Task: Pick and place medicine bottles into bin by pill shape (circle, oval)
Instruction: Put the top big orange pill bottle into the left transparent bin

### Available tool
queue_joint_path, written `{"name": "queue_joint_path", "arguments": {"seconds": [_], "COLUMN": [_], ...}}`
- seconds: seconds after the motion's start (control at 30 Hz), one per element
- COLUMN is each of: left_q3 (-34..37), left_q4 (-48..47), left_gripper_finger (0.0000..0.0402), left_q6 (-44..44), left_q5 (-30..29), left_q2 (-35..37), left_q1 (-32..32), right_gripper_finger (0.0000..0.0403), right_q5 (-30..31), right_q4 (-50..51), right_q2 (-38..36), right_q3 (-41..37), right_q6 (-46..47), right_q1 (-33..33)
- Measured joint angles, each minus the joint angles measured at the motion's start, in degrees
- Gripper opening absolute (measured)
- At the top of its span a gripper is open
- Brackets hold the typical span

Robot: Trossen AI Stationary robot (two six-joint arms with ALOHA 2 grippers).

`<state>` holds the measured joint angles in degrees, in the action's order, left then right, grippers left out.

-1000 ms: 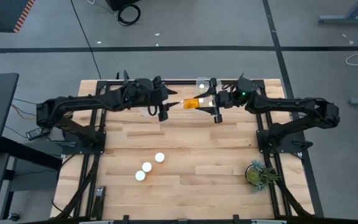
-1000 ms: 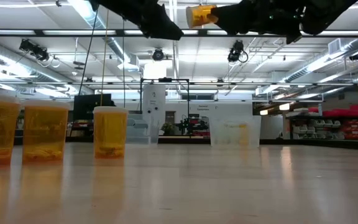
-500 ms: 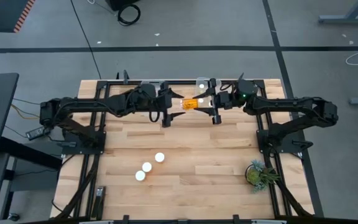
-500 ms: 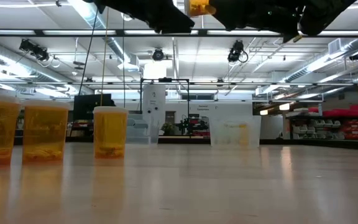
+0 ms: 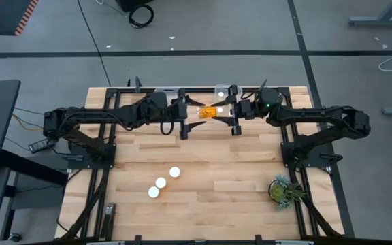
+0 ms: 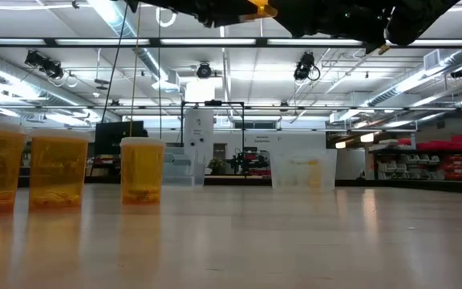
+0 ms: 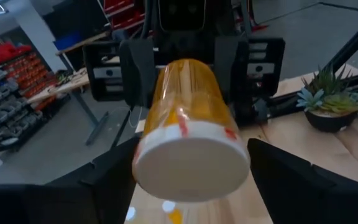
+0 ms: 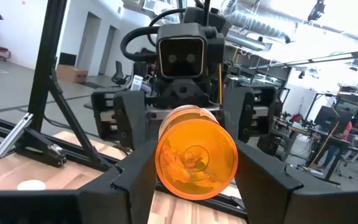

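One amber bottle (image 5: 209,112) is held lying sideways in mid-air above the far middle of the table (image 5: 209,177), between the two arms. Loose orange contents are seen through its clear base in the right wrist view (image 8: 196,161), though their shape cannot be told; its white cap faces the left wrist camera (image 7: 191,168).

The bottle's body is clamped between the fingers of the right gripper (image 5: 229,114). The left gripper (image 5: 190,120) is set facing it at the cap end, its fingers spread wide to either side of the cap; whether they touch it cannot be told.

Three more capped bottles (image 5: 162,182) stand upright in a diagonal row on the near left part of the table, well apart from both grippers. In the low view they (image 6: 141,171) are seen as amber tubs with some contents at the bottom. A small potted plant (image 5: 282,189) sits at the table's near right edge.
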<state>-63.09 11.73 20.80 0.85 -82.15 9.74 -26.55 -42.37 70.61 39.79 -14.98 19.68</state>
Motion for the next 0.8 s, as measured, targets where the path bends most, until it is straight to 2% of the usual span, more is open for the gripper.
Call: {"name": "queue_joint_path", "arguments": {"seconds": [0.53,0.8], "left_q3": [0.00,0.00], "left_q4": [0.76,0.30], "left_gripper_finger": [0.0218,0.0233], "left_q6": [-1.17,-2.45], "left_q5": [0.03,0.03], "left_q2": [0.00,-0.02], "left_q1": [0.04,0.40], "right_gripper_finger": [0.0204,0.0207], "right_q5": [-0.13,0.42], "right_q4": [0.45,1.60], "right_q2": [-0.02,-0.02], "right_q3": [0.00,0.04], "right_q6": [0.03,2.30], "right_q1": [0.00,0.07]}}
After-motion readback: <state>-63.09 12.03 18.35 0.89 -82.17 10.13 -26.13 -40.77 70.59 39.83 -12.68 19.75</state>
